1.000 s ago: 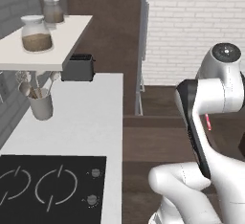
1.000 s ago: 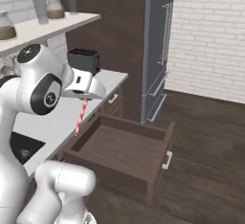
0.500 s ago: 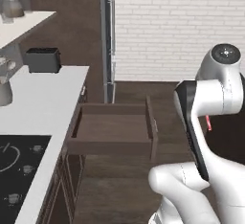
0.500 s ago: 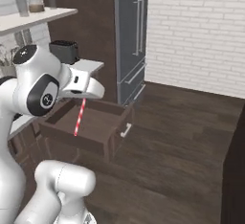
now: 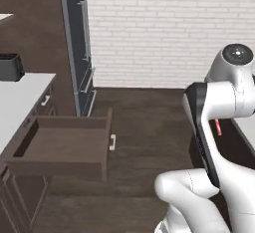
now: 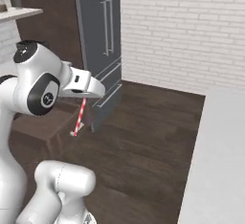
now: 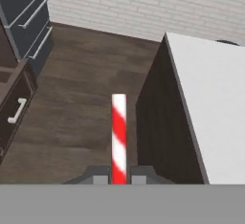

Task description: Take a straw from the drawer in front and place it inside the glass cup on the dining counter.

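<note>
The tool (image 7: 118, 177) is clenched on a red-and-white striped straw (image 7: 118, 137), which juts out from between its two fingertips. In the right base view the straw (image 6: 79, 117) hangs down from the tool above the dark wood floor (image 6: 143, 141). The dark brown drawer (image 5: 64, 145) stands open. The white-topped dining counter (image 7: 210, 103) lies near, its corner well off to the right of the straw.

White arm folded high, elbow up, forearm reaching forward in the right base view. Claw (image 6: 85, 95) points down, jaws clamped on the straw (image 6: 79, 117). In the hand view the fingertips (image 7: 99, 176) press either side of it.
</note>
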Available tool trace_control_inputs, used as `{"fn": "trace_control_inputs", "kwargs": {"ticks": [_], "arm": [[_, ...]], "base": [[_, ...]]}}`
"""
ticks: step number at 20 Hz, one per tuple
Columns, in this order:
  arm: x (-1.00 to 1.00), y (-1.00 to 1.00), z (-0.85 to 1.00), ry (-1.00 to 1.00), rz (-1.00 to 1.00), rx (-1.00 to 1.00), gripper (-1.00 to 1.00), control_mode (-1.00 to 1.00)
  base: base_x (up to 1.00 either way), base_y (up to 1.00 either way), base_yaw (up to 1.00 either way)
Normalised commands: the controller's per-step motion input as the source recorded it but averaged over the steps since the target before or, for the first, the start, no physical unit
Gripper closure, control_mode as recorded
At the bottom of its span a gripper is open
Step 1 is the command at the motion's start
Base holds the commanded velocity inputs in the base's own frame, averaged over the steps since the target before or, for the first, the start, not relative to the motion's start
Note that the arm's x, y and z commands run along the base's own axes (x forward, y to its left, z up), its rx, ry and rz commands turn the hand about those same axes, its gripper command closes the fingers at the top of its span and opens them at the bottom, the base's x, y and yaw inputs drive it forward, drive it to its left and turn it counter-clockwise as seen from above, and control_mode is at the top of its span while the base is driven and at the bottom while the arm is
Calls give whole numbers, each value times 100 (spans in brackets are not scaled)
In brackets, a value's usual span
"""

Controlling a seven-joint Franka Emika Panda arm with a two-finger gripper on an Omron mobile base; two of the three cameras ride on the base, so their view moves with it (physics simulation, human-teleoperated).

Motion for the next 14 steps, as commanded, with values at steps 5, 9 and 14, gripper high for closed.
{"fn": "trace_control_inputs", "kwargs": {"ticks": [5, 9, 14], "arm": [[0, 0, 0, 0, 0, 0, 100, 100], [0, 0, 0, 0, 0, 0, 100, 100], [0, 0, 0, 0, 0, 0, 100, 100]], "base": [[100, -64, 0], [100, -58, 0], [100, -26, -2]]}}
